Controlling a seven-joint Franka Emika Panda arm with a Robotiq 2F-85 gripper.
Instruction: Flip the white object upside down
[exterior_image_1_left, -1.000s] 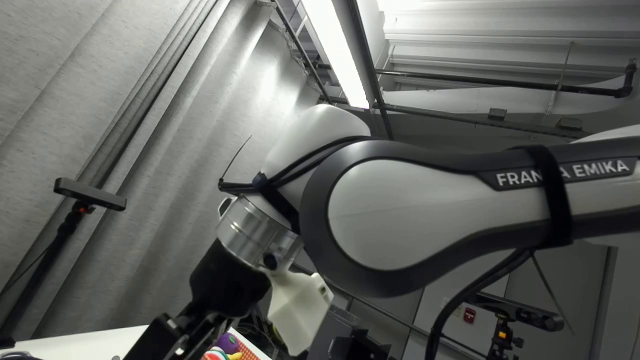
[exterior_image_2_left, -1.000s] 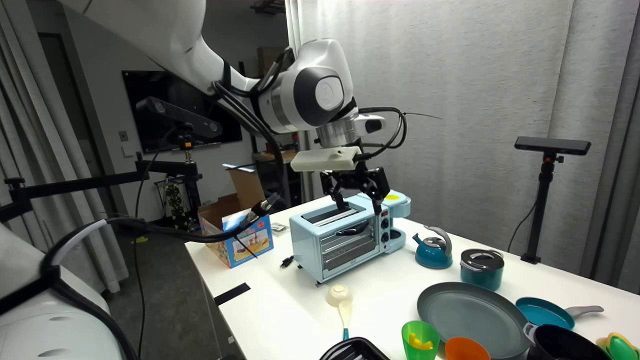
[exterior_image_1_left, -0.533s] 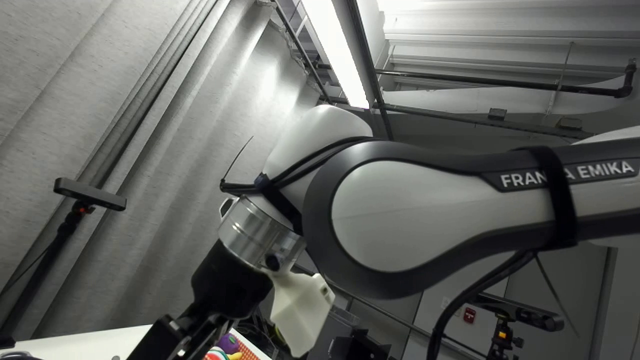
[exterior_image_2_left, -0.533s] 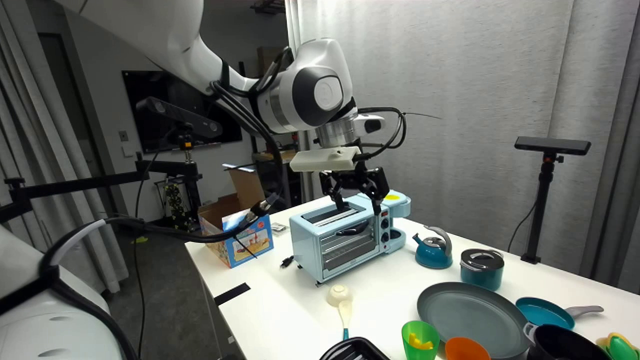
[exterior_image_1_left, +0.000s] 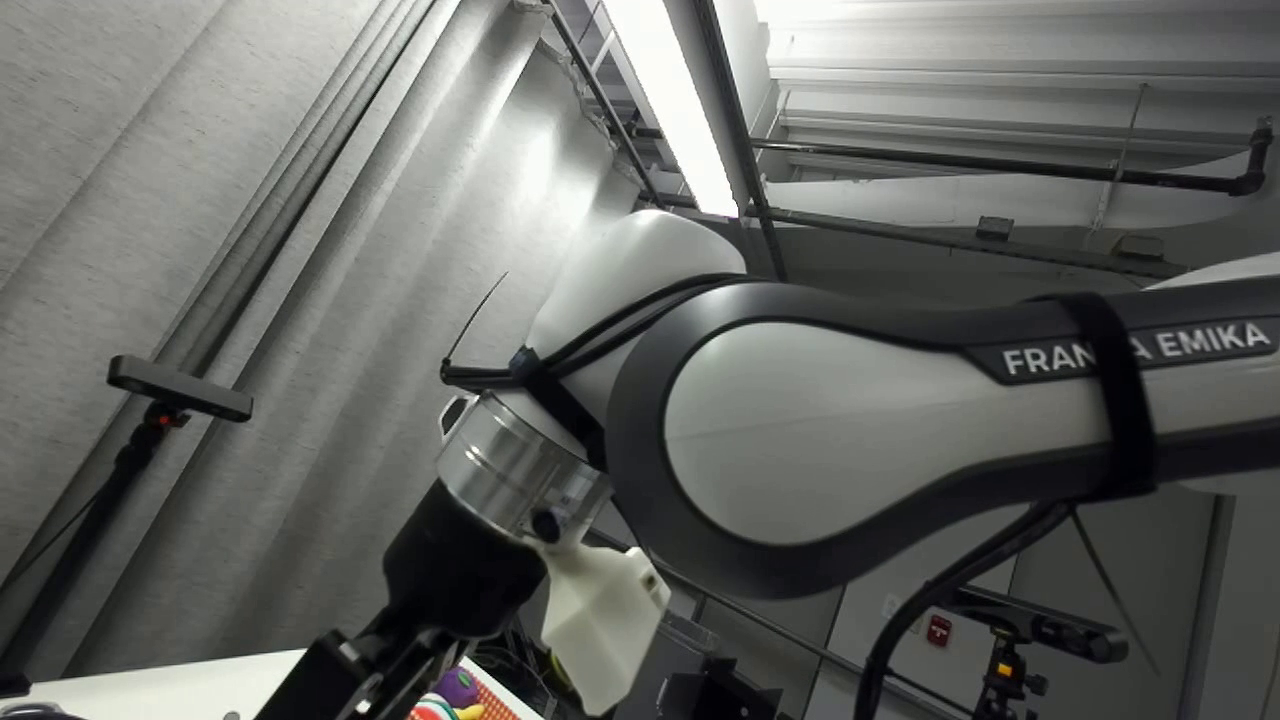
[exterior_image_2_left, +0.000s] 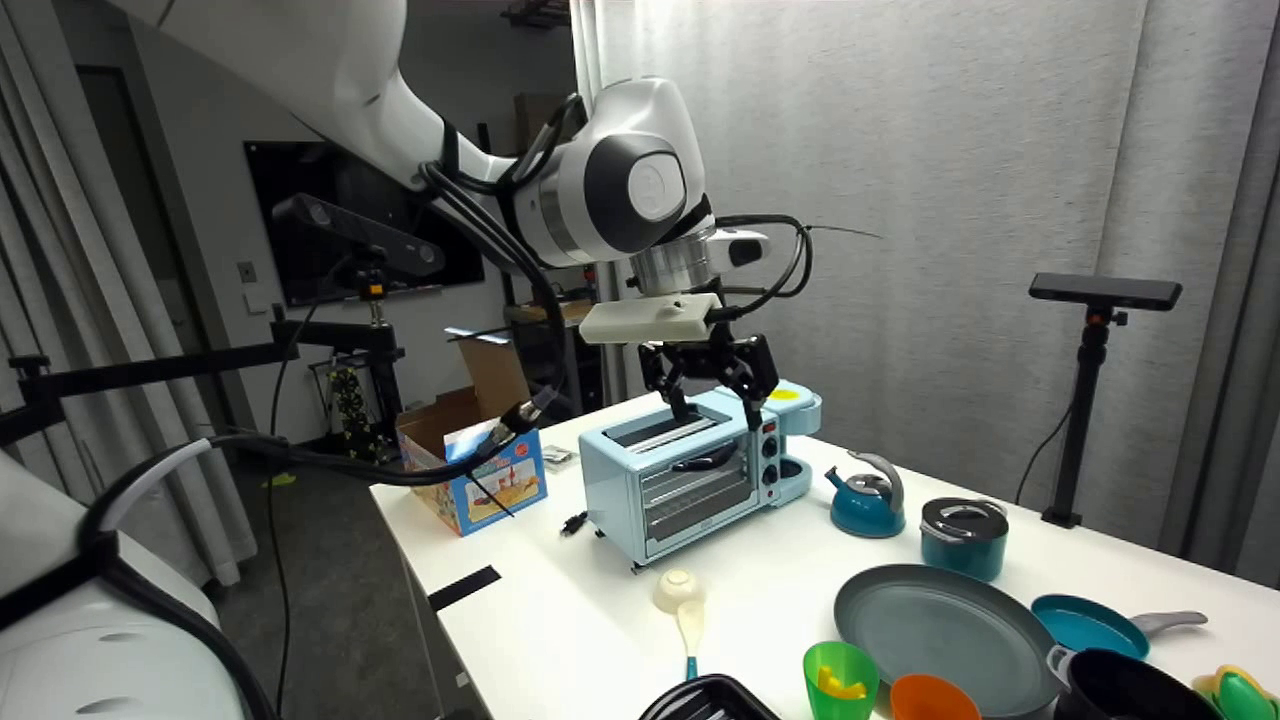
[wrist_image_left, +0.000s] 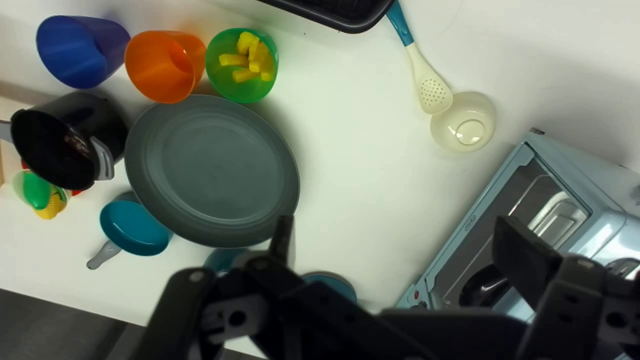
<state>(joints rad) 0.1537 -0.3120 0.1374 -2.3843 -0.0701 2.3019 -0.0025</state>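
A small white bowl (exterior_image_2_left: 678, 591) stands on the white table in front of the toaster oven in an exterior view. It also shows in the wrist view (wrist_image_left: 472, 117), with its round foot ring facing up, so it looks bottom-up. A white slotted spoon (wrist_image_left: 432, 92) with a blue handle lies with its head at the bowl's edge; I cannot tell if they touch. My gripper (exterior_image_2_left: 718, 412) is open and empty, high above the table near the toaster oven. Its two fingers are wide apart in the wrist view (wrist_image_left: 395, 230). The bowl is hidden in an exterior view that shows mostly the arm.
A light blue toaster oven (exterior_image_2_left: 665, 490) stands beneath the gripper. A grey plate (wrist_image_left: 212, 170), green cup (wrist_image_left: 242, 65), orange cup (wrist_image_left: 165, 66), black pot (wrist_image_left: 67, 140), blue pan (wrist_image_left: 135, 227) and black tray (wrist_image_left: 345, 12) surround the bowl's area. A kettle (exterior_image_2_left: 867, 503) is near the oven.
The arm has shifted very slightly, then stayed almost still. The gripper stays open, and the bowl and other table items have not moved.
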